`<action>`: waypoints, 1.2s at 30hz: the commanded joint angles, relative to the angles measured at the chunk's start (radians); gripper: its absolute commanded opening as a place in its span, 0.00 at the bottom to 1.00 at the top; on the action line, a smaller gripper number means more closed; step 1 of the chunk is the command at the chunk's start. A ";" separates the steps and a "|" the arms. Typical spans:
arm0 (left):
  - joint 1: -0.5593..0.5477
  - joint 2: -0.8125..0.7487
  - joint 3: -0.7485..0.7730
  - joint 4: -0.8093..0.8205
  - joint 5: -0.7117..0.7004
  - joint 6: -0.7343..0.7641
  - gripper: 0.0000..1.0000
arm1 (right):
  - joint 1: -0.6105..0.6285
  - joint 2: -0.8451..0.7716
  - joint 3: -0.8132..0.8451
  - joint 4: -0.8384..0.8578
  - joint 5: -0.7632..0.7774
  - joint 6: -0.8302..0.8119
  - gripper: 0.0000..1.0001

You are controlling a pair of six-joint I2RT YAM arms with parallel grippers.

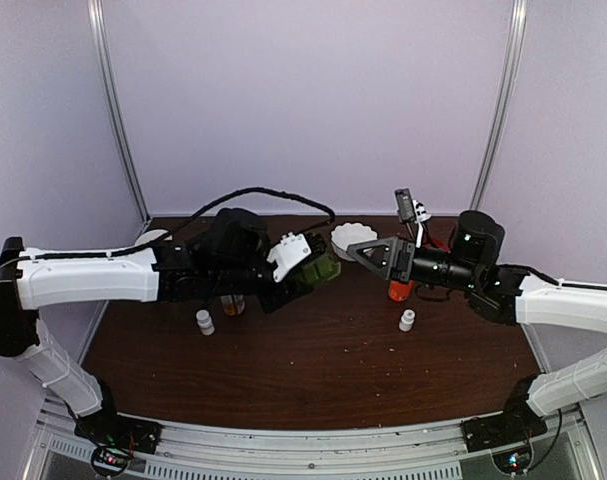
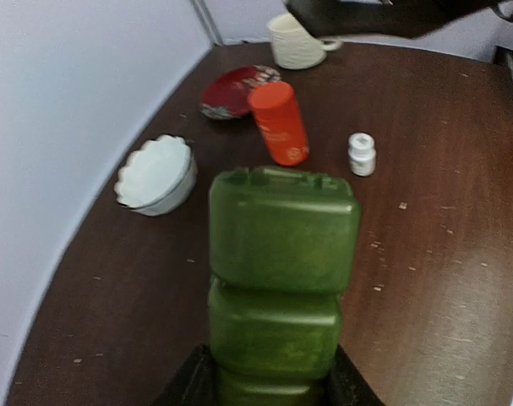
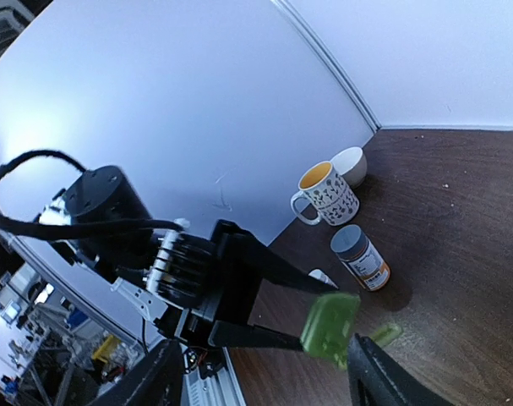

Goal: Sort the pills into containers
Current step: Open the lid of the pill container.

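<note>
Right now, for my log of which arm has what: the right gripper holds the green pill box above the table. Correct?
Not quite: the left gripper holds the green pill box above the table, as the left wrist view shows. The right gripper is open.

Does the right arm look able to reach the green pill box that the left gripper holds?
Probably yes. The right gripper is open and points at the green pill box from close by, with nothing between them. The left gripper clamps only one end.
</note>
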 commanded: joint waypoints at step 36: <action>0.162 0.118 0.087 -0.145 0.754 -0.221 0.27 | 0.038 0.139 0.061 -0.247 -0.306 -0.222 0.74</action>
